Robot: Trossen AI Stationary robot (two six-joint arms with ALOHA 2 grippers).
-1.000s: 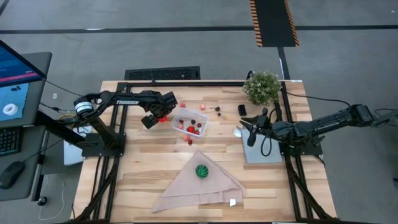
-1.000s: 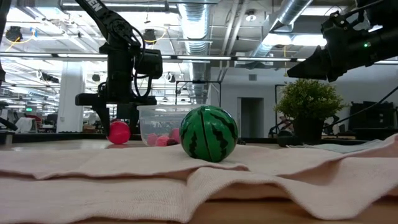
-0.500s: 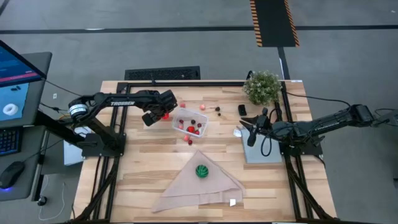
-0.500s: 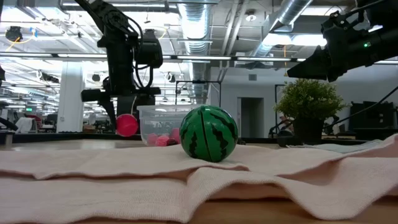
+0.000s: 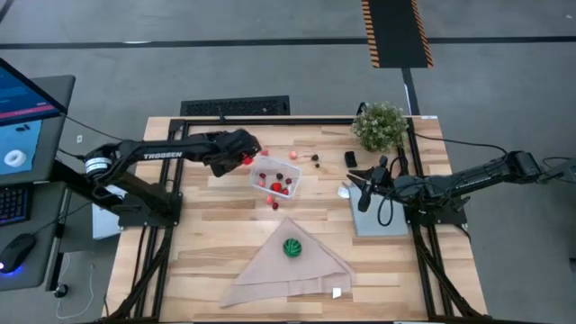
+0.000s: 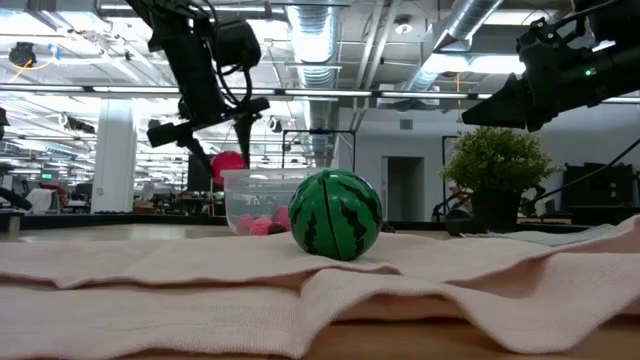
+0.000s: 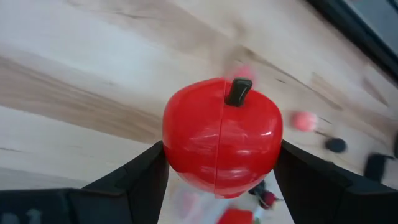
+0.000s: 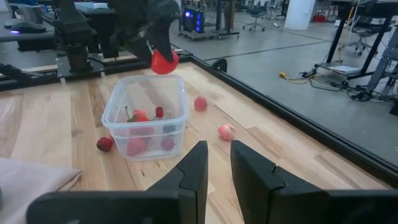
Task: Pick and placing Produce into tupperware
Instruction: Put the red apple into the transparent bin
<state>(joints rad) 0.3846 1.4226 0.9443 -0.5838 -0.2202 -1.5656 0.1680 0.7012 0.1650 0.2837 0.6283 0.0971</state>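
Produce in hand: a red apple (image 7: 221,137) clamped between the left gripper (image 5: 245,158) fingers, up off the table at the tupperware (image 5: 275,175) rim on its left-edge side.
Tupperware: mid-table toward the back edge, several red pieces already inside.
Risk: I reckon a release now could clip the rim and roll away, since the apple is not yet over the opening.
Change: a second ago the apple sat low beside the tub; now it is lifted and closer.
Right gripper (image 5: 364,200): parked near the right edge, fingers nearly together, empty.
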